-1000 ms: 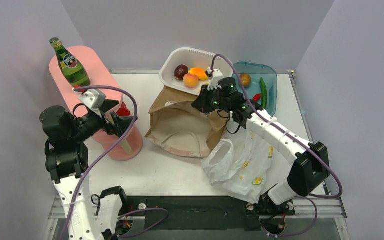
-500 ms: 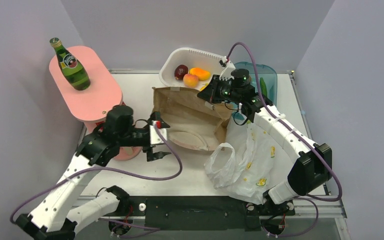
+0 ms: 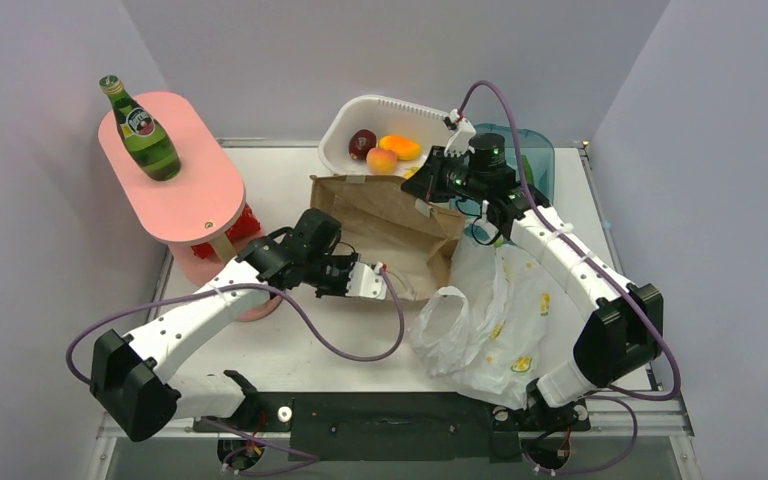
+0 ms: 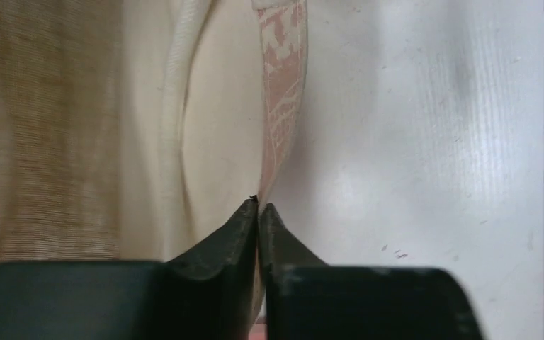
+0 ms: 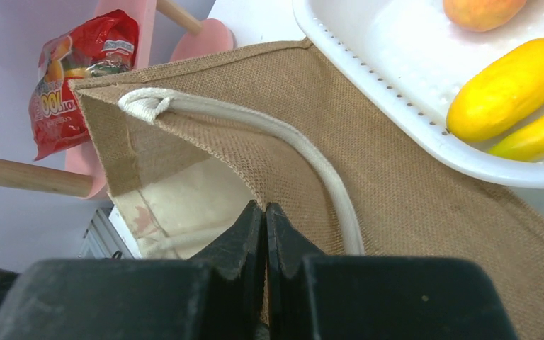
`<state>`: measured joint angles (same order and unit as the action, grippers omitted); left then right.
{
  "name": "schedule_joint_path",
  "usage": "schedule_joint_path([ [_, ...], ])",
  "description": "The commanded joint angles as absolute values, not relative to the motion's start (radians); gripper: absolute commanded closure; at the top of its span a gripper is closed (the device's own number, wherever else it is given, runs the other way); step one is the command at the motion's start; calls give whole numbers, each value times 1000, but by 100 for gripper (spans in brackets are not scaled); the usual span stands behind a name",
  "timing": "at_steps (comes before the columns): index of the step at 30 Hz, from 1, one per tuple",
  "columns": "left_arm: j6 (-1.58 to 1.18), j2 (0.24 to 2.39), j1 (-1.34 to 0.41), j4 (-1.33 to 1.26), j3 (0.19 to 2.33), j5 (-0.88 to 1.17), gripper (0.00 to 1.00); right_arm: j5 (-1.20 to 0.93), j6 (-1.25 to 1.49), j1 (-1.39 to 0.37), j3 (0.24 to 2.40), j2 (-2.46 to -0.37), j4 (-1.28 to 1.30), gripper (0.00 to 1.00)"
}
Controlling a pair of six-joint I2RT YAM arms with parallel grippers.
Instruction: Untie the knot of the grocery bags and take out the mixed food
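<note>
Two bags take up most of the table: a brown woven jute bag [image 3: 380, 225] with a pale rope handle, and, just right of it and nearer the arm bases, a thin white plastic grocery bag [image 3: 505, 320] with small yellow marks. That plastic bag lies slack with one loop handle gaping and no knot showing, so the untying looks done. Whether food is left inside it cannot be told.

Left of the jute bag is a pink oval stand [image 3: 190, 190], carrying an upright green labelled glass bottle [image 3: 140, 125], which seems already unpacked. Behind the jute bag sits a white plastic basket [image 3: 335, 138] of fruit.

Neither arm is on the plastic bag. The left arm reaches low across from the stand side, its left gripper [image 4: 257, 207] closed on the jute bag's near, pale-lined rim. The right arm arches over the plastic bag. The right gripper [image 5: 264, 209] is shut tight at the jute bag's far rim, beside the rope handle, apparently pinching the weave and holding that wall up.
</note>
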<state>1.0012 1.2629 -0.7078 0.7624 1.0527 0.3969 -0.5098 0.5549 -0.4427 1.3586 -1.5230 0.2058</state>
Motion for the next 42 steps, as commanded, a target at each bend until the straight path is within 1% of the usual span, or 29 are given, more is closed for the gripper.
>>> schedule_joint_path([
  [1, 1003, 1204, -713, 842, 1248, 404, 100, -513, 475, -429, 1427, -1525, 169, 100],
  [4, 1001, 1146, -710, 924, 1296, 414, 100, -503, 429, -442, 1443, -1553, 186, 100],
  [8, 1051, 1146, -687, 1008, 1322, 386, 100, -478, 374, -461, 1477, -1603, 192, 100],
  [13, 1077, 1151, -649, 983, 1320, 369, 100, -439, 311, -463, 1540, -1666, 195, 100],
  [16, 1110, 1151, -647, 956, 1266, 333, 100, -436, 271, -464, 1582, -1692, 217, 100],
  [17, 1113, 1148, -647, 945, 1253, 309, 96, -435, 262, -465, 1599, -1707, 223, 99],
  [18, 1110, 1145, -650, 936, 1227, 296, 81, -438, 243, -467, 1612, -1717, 251, 92],
  [19, 1100, 1137, -652, 910, 1216, 270, 64, -454, 230, -468, 1642, -1738, 268, 76],
  [20, 1089, 1133, -652, 895, 1202, 259, 58, -462, 226, -467, 1654, -1747, 299, 68],
  [21, 1065, 1124, -650, 867, 1198, 250, 53, -475, 221, -465, 1671, -1754, 307, 52],
  [22, 1055, 1122, -650, 858, 1201, 247, 52, -479, 219, -460, 1673, -1753, 317, 46],
  [23, 1040, 1122, -648, 851, 1206, 245, 51, -487, 215, -456, 1674, -1741, 317, 36],
  [24, 1034, 1122, -647, 851, 1221, 245, 51, -491, 213, -446, 1673, -1732, 316, 32],
  [25, 1016, 1125, -643, 844, 1228, 249, 50, -499, 209, -440, 1672, -1716, 317, 25],
  [29, 972, 1124, -621, 799, 1253, 276, 48, -534, 178, -391, 1690, -1671, 364, 16],
  [31, 972, 1125, -611, 781, 1254, 283, 48, -553, 156, -372, 1689, -1644, 392, 14],
  [38, 952, 1142, -592, 768, 1326, 339, 46, -610, 127, -290, 1657, -1535, 491, 12],
  [41, 879, 1145, -572, 758, 1396, 377, 45, -645, 121, -170, 1646, -1504, 578, 11],
  [42, 848, 1144, -562, 752, 1409, 394, 45, -688, 67, -143, 1644, -1491, 610, 11],
])
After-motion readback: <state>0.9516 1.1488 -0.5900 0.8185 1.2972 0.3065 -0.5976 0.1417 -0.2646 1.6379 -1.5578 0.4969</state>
